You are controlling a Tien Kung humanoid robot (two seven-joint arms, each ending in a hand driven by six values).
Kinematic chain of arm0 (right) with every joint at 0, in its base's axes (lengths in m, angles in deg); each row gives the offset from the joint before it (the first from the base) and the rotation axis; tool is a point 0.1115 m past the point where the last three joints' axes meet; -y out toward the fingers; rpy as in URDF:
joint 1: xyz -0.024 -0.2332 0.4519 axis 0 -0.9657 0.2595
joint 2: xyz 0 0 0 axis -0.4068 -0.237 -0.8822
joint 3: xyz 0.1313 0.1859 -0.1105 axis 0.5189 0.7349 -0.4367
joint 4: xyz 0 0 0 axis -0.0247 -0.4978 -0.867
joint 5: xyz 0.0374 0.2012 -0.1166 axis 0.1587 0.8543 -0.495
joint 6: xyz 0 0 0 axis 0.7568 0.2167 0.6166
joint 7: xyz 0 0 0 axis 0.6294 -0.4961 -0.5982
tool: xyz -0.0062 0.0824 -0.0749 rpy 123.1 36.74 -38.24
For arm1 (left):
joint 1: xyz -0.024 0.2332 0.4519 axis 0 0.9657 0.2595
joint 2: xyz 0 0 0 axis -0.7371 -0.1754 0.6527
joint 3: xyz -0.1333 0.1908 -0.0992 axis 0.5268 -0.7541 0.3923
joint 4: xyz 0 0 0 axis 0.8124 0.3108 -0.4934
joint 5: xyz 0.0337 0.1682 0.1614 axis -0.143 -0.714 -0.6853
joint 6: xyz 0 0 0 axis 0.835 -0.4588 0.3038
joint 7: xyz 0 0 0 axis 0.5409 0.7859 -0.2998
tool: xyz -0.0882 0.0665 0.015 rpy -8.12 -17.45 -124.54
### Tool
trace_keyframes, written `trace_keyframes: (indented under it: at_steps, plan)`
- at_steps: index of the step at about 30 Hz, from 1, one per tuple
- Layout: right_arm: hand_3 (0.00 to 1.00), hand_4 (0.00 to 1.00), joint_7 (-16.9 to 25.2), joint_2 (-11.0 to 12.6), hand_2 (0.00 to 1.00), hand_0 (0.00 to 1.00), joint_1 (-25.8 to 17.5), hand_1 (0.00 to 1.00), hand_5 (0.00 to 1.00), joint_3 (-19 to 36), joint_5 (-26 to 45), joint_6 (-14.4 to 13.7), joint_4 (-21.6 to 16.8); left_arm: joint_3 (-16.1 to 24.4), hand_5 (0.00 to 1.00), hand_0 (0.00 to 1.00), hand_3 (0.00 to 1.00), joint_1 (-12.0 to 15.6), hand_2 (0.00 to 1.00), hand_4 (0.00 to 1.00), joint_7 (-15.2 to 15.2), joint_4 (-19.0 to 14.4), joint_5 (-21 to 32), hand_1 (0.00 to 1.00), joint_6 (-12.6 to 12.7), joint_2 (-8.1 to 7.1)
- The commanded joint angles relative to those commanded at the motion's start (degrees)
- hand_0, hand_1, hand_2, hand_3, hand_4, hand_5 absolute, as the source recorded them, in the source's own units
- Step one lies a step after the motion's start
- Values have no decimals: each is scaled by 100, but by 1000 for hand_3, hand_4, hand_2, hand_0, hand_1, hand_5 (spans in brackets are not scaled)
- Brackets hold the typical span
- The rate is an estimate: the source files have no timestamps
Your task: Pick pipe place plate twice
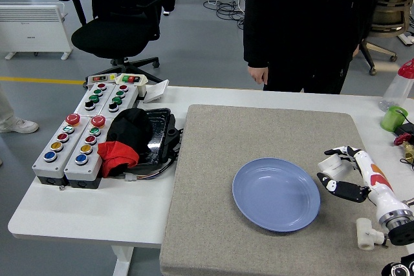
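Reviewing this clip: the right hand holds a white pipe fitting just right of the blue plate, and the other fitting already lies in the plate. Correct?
Not quite. The head view shows the blue plate holding nothing. The second white pipe fitting lies on the grey mat near its right edge, below the right hand. The rest holds: that hand grasps a white pipe fitting just right of the plate.

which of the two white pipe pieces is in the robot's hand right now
The pipe piece just right of the blue plate, gripped by the right hand. The other pipe piece lies on the mat near the table's front edge, untouched.
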Motion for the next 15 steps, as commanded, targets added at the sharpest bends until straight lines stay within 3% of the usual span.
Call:
trace_keyframes:
  at_steps: [6, 10, 11, 15]
  plan:
    - [590, 502, -25, -172, 527, 320, 345, 447, 51, -778, 31, 65, 104, 2, 998, 654, 584, 5, 639, 441, 4, 2, 7, 627, 9, 6]
    - [590, 502, -148, -294, 527, 320, 559, 447, 51, -1209, -97, 265, 326, -19, 998, 654, 584, 1, 639, 441, 4, 1, 36, 627, 14, 4]
    - [826, 742, -296, -329, 919, 721, 620, 766, 282, -1295, -187, 422, 423, -28, 998, 654, 586, -3, 639, 441, 5, 0, 49, 628, 17, 3]
    - [826, 742, -404, -393, 919, 721, 725, 766, 282, -1427, -239, 594, 629, -14, 998, 654, 586, -4, 639, 441, 1, -1, 44, 628, 23, -3]
